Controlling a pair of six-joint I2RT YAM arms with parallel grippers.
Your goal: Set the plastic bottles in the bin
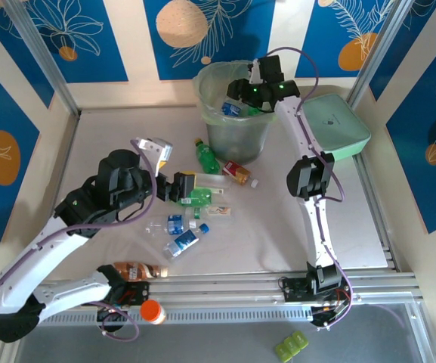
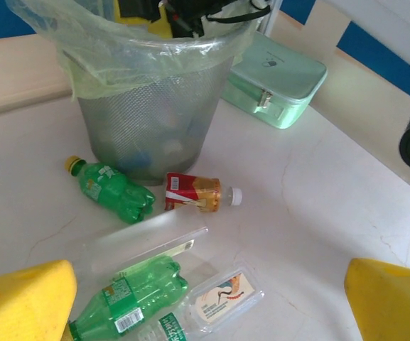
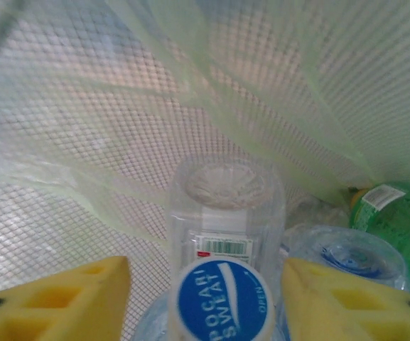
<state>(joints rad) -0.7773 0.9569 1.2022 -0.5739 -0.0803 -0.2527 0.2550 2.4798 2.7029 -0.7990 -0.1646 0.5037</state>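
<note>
1. White table (image 1: 278,227) carries many plastic bottles (image 1: 195,198) not yet binned.
2. Left gripper (image 1: 174,187) hovers over them, fingers spread, holding nothing.
3. Farther, right gripper (image 3: 205,298) is inside the bin (image 1: 236,136), fingers spread around a clear bottle (image 3: 226,213), possibly released; a few bottles lie inside.

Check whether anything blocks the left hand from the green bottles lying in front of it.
Nothing visible does. The left hand is open over bare table, with the nearest green bottle lying well below its fingers. A second green bottle lies further on, beside the bin.
</note>
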